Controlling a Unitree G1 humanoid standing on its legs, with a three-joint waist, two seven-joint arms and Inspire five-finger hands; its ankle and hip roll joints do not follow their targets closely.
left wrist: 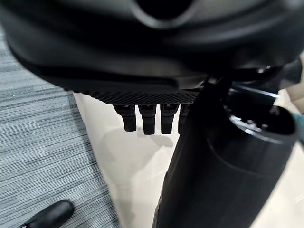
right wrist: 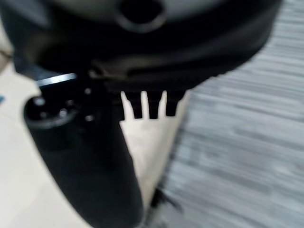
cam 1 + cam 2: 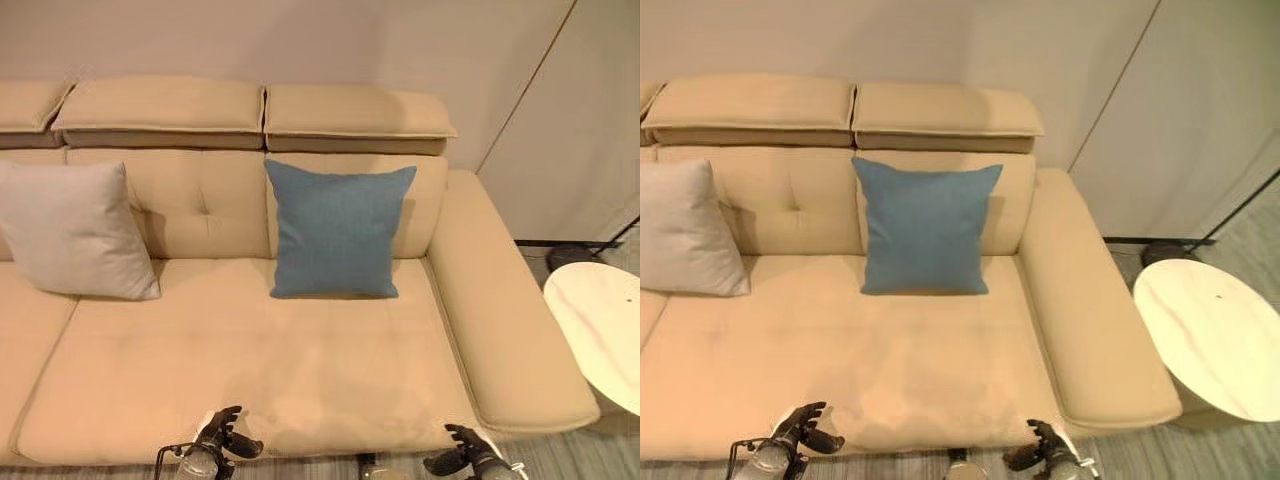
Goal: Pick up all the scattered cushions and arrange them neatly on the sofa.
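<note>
blue cushion (image 3: 338, 232) and grey cushion (image 3: 72, 231) upright against sofa (image 3: 300, 370) back. left hand (image 3: 226, 432), right hand (image 3: 458, 448) empty, fingers loose. next: scan floor, keep spacing even.

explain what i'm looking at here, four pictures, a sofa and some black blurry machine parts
This is a humanoid robot tidying cushions. The two wide pictures come from a stereo camera on its head, looking down at a beige sofa. A blue cushion stands upright against the backrest, and a light grey cushion leans there further to the robot's left. A round white side table stands on the floor past the sofa's armrest, on the robot's right.

At the bottom edge are its two dark hands: the left hand and the right hand, both low in front of the seat. The other two pictures come from cameras on its wrists, very close, so each hand looks huge. The fingers hang straight over the sofa edge and hold nothing.
</note>
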